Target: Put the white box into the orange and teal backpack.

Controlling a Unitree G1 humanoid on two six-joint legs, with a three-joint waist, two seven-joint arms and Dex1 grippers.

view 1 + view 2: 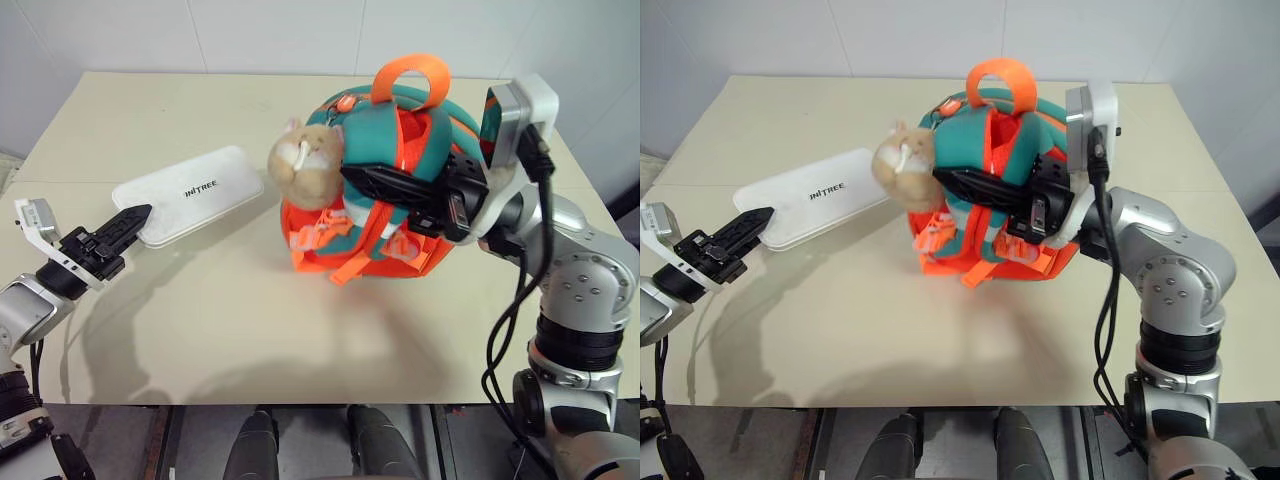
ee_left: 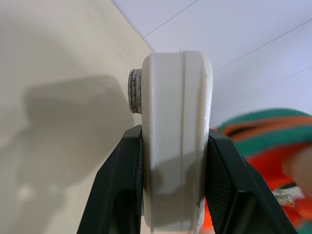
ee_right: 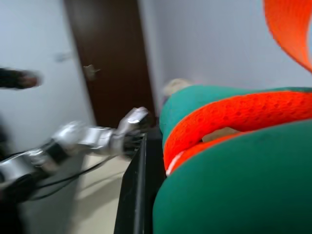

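The white box (image 1: 195, 190) is held above the table at the left, its lettering facing up. My left gripper (image 1: 138, 215) is shut on the box's near left end; in the left wrist view both black fingers (image 2: 117, 185) press the box's edge (image 2: 178, 122). The orange and teal backpack (image 1: 425, 140) stands at centre right with its orange handle up and a tan plush toy (image 1: 305, 160) on its left side. My right gripper (image 1: 352, 172) reaches across the backpack's front, pointing left, shut on its fabric. In the right wrist view teal cloth (image 3: 234, 185) lies against one finger (image 3: 139, 195).
The beige table (image 1: 250, 330) has bare room in front of the box and the backpack. A white tiled wall runs behind the far edge. My right arm's cable (image 1: 505, 330) hangs at the table's right front.
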